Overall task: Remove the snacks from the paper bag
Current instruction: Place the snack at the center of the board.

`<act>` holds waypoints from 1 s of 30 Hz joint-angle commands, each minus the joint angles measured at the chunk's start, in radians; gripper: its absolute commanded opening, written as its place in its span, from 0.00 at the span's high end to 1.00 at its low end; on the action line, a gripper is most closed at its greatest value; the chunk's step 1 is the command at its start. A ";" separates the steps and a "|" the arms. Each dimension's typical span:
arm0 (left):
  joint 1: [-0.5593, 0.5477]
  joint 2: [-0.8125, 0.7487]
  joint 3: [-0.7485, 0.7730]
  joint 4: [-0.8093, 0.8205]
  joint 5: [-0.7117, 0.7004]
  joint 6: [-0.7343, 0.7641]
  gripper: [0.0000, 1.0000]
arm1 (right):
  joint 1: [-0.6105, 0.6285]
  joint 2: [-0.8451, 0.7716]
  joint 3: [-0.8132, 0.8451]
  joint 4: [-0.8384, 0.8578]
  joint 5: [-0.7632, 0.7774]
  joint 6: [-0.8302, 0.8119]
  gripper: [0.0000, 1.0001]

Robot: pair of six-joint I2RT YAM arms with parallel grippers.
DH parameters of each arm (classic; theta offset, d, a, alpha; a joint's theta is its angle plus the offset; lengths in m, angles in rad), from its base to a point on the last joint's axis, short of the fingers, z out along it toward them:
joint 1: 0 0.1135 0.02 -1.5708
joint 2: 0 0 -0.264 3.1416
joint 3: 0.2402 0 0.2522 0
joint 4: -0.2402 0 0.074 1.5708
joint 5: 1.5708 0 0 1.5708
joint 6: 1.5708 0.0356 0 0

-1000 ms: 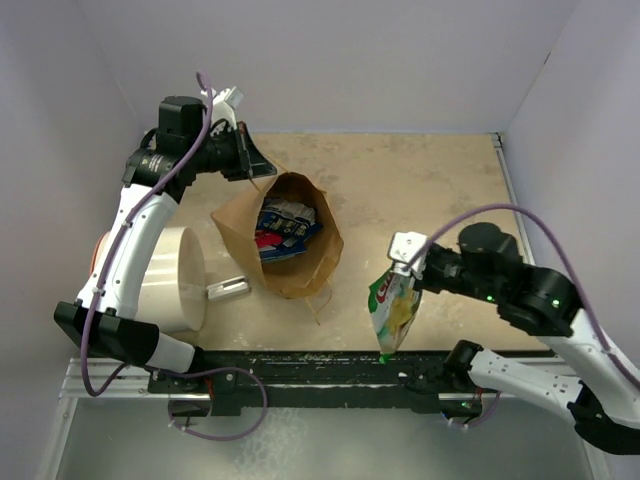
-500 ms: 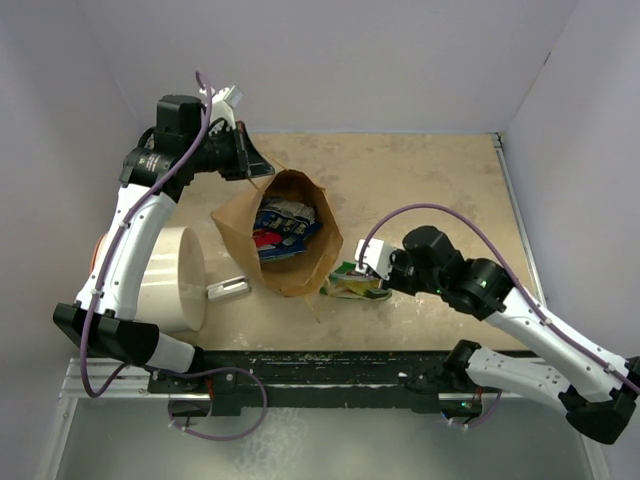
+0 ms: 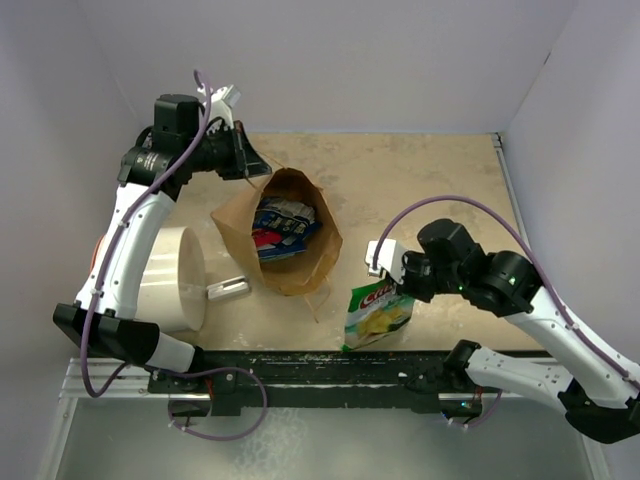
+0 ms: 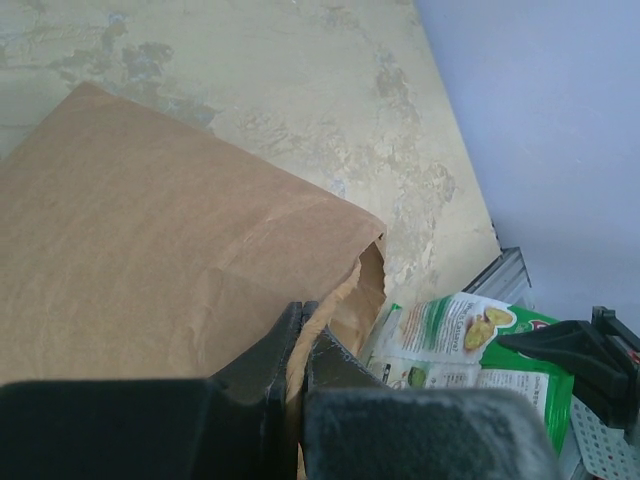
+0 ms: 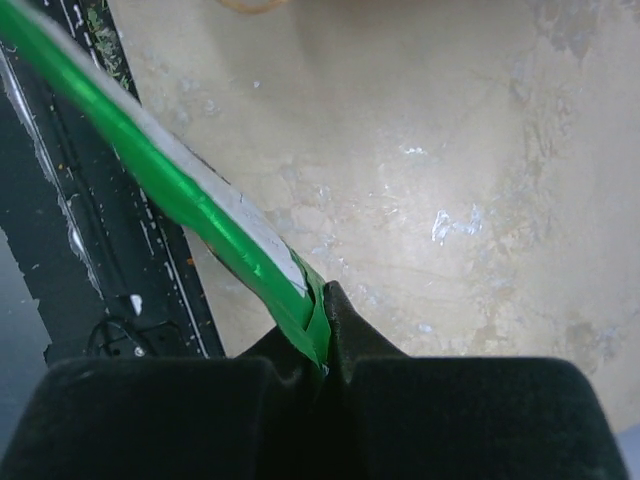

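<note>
The green packet (image 3: 378, 312) (image 4: 470, 350) is out of the paper bag (image 3: 325, 250) (image 4: 180, 250) and to the bag's right, over the near edge of the table (image 3: 430, 180). My right gripper (image 3: 393, 280) (image 5: 322, 320) is clamped on its top edge; from the wrist I see the foil (image 5: 170, 190) edge-on between the closed fingers. Its long axis runs from the gripper down toward the black rail (image 3: 300, 365), printed face turned up to the overhead camera. I cannot tell whether its lower end touches the surface.

The bag sits left of centre with its mouth open upward. My left gripper (image 3: 255, 165) (image 4: 300, 340) is pinched shut on the far rim of the bag, paper caught between the fingers. Inside lie the other packets (image 3: 283, 228), red, blue and pale ones overlapping; I cannot count them exactly.

So I count one green packet outside, one bag, one white cylinder (image 3: 175, 278) lying just left of the bag, and one small bar (image 3: 228, 288) between cylinder and bag.

The table is a mottled beige slab with scuffs and shiny patches. Plain pale walls (image 3: 350, 60) close it in at the back and both sides.
</note>
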 commanded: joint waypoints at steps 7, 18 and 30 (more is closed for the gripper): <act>0.036 0.021 0.067 0.010 0.024 0.038 1.00 | -0.019 0.095 -0.023 0.026 0.187 0.086 1.00; 0.041 0.009 0.063 0.001 0.048 0.047 1.00 | -0.351 0.386 0.010 0.256 0.071 -0.175 1.00; 0.038 -0.012 -0.029 0.078 0.149 -0.025 1.00 | -0.459 0.839 0.112 0.721 0.320 -0.183 0.78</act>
